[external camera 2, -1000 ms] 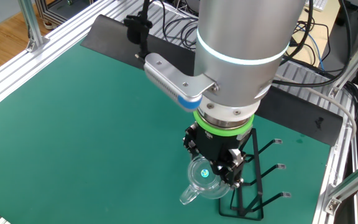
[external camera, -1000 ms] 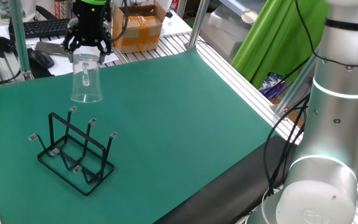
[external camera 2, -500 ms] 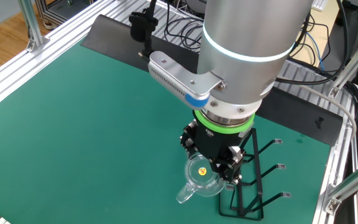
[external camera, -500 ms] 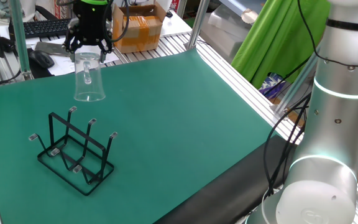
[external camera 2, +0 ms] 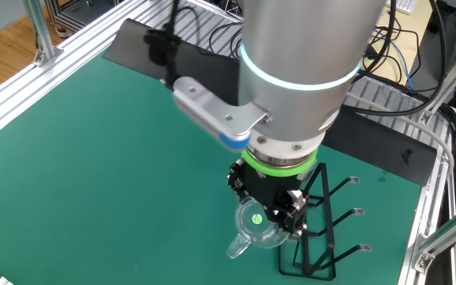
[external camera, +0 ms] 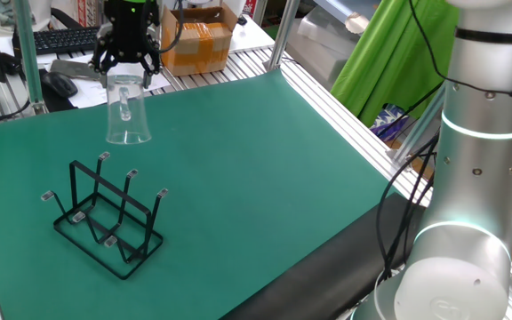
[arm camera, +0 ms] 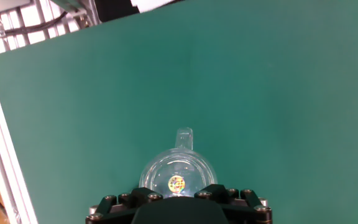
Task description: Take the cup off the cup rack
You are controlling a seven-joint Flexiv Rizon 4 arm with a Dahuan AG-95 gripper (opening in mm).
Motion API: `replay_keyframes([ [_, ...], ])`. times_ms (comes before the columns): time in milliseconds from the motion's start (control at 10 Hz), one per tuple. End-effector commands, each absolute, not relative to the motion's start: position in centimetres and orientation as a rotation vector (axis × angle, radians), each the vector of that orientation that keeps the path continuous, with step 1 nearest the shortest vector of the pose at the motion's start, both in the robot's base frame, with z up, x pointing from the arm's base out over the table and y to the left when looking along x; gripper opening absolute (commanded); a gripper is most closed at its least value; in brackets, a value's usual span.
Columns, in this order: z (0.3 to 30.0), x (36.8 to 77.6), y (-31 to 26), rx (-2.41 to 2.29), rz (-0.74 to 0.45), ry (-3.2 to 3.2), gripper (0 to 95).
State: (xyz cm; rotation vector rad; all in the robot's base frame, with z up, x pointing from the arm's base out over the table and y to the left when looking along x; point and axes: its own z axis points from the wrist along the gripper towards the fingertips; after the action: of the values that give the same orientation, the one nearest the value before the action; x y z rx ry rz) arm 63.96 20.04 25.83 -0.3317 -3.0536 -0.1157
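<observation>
The black two-finger gripper (external camera: 125, 69) grips the clear, inverted handled cup (external camera: 127, 113) by its base, beyond the black wire rack (external camera: 105, 213). Slick walls could let it slip.

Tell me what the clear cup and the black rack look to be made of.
The small clear flared cup, held upside down in the end effector: colourless and see-through with glossy highlights, so glass or clear hard plastic; the look cannot separate them. The black thin-wire rack on the green mat: slim rods with small flat tips, likely metal wire with a dark coating, fairly matte.
</observation>
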Motion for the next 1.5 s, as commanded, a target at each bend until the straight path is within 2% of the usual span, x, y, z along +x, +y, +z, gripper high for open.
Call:
replay_keyframes([
  [100,25.83,63.98,20.06,-0.331,-0.129,-3.009,0.0],
  [500,25.83,63.98,20.06,-0.459,-0.157,-2.949,0.0],
  [1500,25.83,63.98,20.06,-0.631,-0.114,-2.924,0.0],
])
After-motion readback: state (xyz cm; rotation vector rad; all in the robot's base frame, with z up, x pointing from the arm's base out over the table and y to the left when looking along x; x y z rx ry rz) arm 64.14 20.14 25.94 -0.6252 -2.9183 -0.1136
